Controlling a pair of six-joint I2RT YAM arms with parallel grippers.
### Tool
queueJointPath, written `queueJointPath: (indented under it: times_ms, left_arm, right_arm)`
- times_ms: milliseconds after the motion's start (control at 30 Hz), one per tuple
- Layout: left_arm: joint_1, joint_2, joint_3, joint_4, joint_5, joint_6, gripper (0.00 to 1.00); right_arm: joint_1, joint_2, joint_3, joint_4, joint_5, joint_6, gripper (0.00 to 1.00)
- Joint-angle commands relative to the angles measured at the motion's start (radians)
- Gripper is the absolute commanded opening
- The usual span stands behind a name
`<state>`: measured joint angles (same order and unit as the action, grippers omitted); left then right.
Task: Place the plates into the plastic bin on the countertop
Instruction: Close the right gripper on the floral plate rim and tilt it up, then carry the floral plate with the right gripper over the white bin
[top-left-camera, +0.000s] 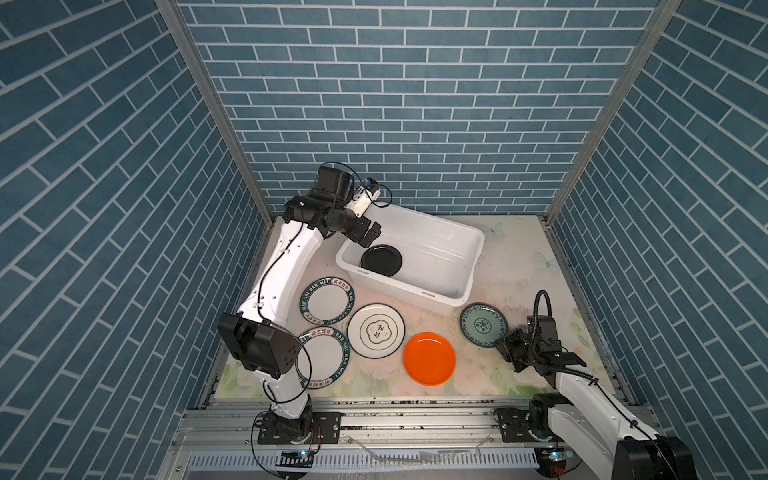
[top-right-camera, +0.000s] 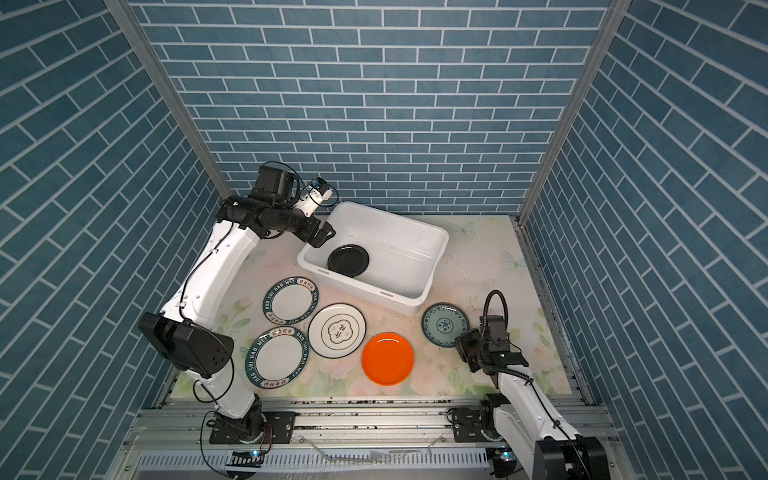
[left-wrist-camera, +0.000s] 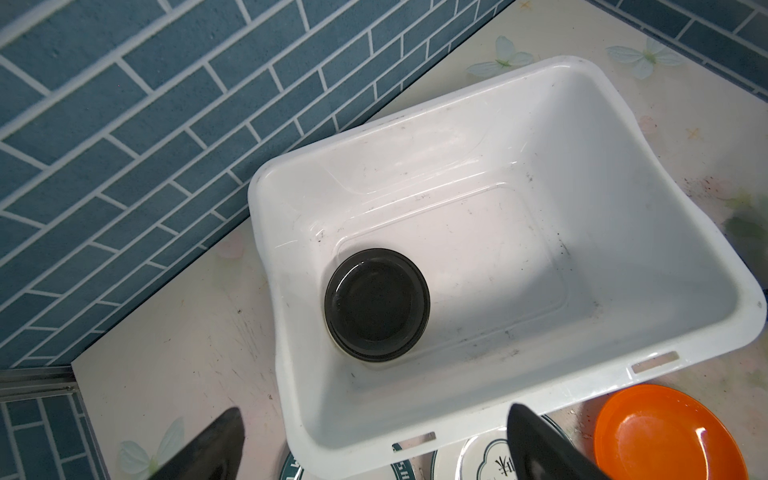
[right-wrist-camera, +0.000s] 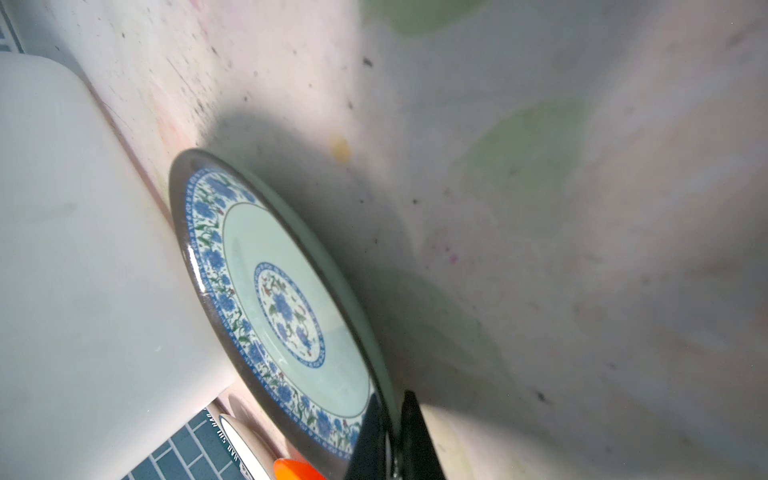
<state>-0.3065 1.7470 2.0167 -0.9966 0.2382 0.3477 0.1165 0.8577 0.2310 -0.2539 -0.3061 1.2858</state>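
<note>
Pinching the near rim of the blue-green plate (right-wrist-camera: 282, 307), the right end effector (right-wrist-camera: 392, 397) was clamped on it, presumably because a flat plate offers only its edge. The plate sat on the bench (top-left-camera: 519, 274) just beside the plastic bin (top-left-camera: 424, 296). The left end effector (top-left-camera: 371, 236) hung wide open over the bin's corner, above the black plate (top-left-camera: 381, 260) lying inside. The lettered plate (top-left-camera: 327, 301) read "HAO SHI HAO WEI", as did its twin (top-left-camera: 322, 357).

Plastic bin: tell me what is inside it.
Only a black plate shows, lying on the plastic bin floor near one end. A pale edge peeks beneath it; anything under it is covered.
</note>
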Motion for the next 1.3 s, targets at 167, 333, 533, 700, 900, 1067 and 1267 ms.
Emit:
queueJointPath:
  times_ms: [167, 333, 533, 700, 900, 1067, 1267]
  left_arm:
    - [-0.005, 0.029, 0.04, 0.01, -0.005, -0.009, 1.0]
    - [-0.006, 0.032, 0.045, 0.013, -0.013, -0.007, 1.0]
    - [-0.005, 0.032, 0.048, 0.013, -0.014, -0.008, 1.0]
    - [-0.006, 0.031, 0.05, 0.013, -0.02, -0.007, 1.0]
    - [-0.005, 0.029, 0.05, 0.013, -0.023, -0.007, 1.0]
    - [-0.006, 0.029, 0.05, 0.015, -0.025, -0.005, 0.99]
    - [-0.006, 0.031, 0.052, 0.016, -0.028, -0.008, 1.0]
  right_arm:
    - [-0.016, -0.081, 0.036, -0.242, 0.131, 0.046, 0.0]
    - [-0.032, -0.103, 0.083, -0.277, 0.146, 0.041, 0.0]
    - [-0.068, -0.081, 0.151, -0.304, 0.152, -0.012, 0.0]
    - [-0.096, -0.044, 0.211, -0.318, 0.14, -0.068, 0.0]
    - [-0.139, -0.043, 0.271, -0.352, 0.141, -0.107, 0.0]
    - [-0.178, -0.048, 0.315, -0.381, 0.131, -0.14, 0.0]
    - [-0.205, -0.017, 0.417, -0.41, 0.125, -0.233, 0.0]
